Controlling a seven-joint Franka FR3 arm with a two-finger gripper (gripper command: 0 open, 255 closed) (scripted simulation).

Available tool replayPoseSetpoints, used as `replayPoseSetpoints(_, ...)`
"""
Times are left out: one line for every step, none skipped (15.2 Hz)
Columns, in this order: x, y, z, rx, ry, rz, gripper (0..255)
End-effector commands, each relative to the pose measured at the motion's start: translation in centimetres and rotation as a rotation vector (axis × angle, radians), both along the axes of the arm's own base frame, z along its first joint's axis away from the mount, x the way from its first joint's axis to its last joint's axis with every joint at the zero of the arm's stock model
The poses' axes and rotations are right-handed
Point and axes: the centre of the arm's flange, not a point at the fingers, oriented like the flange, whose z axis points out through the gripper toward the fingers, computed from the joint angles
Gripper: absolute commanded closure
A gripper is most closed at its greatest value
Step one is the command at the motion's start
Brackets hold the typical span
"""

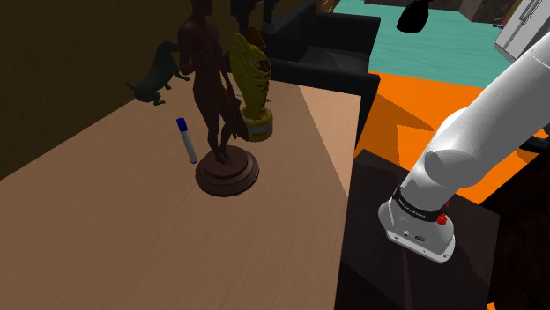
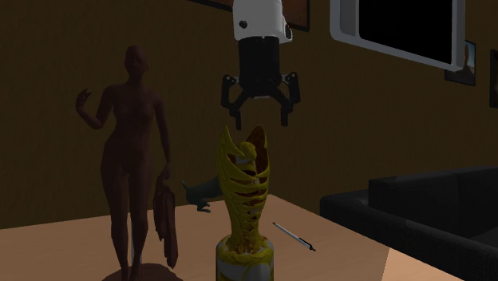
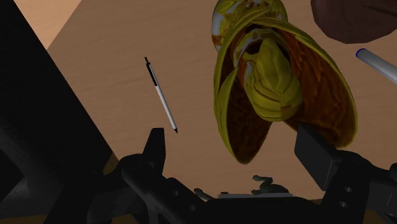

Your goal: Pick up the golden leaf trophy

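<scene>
**TROPHY PICK-UP: JAWS ABOVE TARGET, DESCENT PENDING**

**Target position.** The trophy (image 2: 246, 203) is set upright on its round base toward the far end of the surface (image 1: 106, 220). It is placed just beside the statue (image 1: 211, 79), on the shoulder view's right of it. No contact between the two can be confirmed.

**Jaws.** The jaws are open, with the two fingers spread and nothing held. They are pointed downward and are positioned above the trophy's tip, apart from it.

**Governing relation.** The trophy lies directly below the jaws. Its long axis is vertical and is therefore roughly in line with the approach direction. In the wrist view, the hollow top is seen between the fingers, nearer one finger than the other.

**Next move (judgement).** A straight descent is called for, probably preceded by a small sideways correction so that the leaf is centred. The fingers should then be closed across the upper body.

**Caution (judgement).** The statue may be brushed by a finger during descent. The pen (image 3: 161, 95) and the marker (image 1: 187, 141) lie flat, apart from the trophy, and are not expected to interfere.
</scene>
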Motion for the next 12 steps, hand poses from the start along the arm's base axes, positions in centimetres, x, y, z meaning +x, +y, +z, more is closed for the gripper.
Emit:
replayPoseSetpoints(0.07, -0.01, -0.72, 0.0, -0.001, 0.0, 0)
replayPoseSetpoints(0.08, -0.01, -0.72, 0.0, -0.001, 0.0, 0)
replayPoseSetpoints(0.12, -0.02, -0.72, 0.0, 0.0, 0.0, 255)
replayPoseSetpoints(0.12, 0.01, -0.74, 0.0, 0.0, 0.0, 255)
replayPoseSetpoints(0.12, 0.01, -0.74, 0.0, 0.0, 0.0, 255)
replayPoseSetpoints(0.11, 0.01, -0.73, 0.0, 0.0, 0.0, 255)
replayPoseSetpoints(0.11, 0.02, -0.73, 0.0, 0.0, 0.0, 255)
replayPoseSetpoints(0.12, 0.02, -0.73, 0.0, 0.0, 0.0, 255)
replayPoseSetpoints(0.11, 0.01, -0.73, 0.0, 0.0, 0.0, 255)
replayPoseSetpoints(0.11, 0.02, -0.73, 0.0, -0.001, 0.0, 255)
replayPoseSetpoints(0.11, 0.02, -0.73, 0.0, -0.001, 0.0, 255)
replayPoseSetpoints(0.08, 0.0, -0.72, 0.0, -0.001, 0.0, 255)
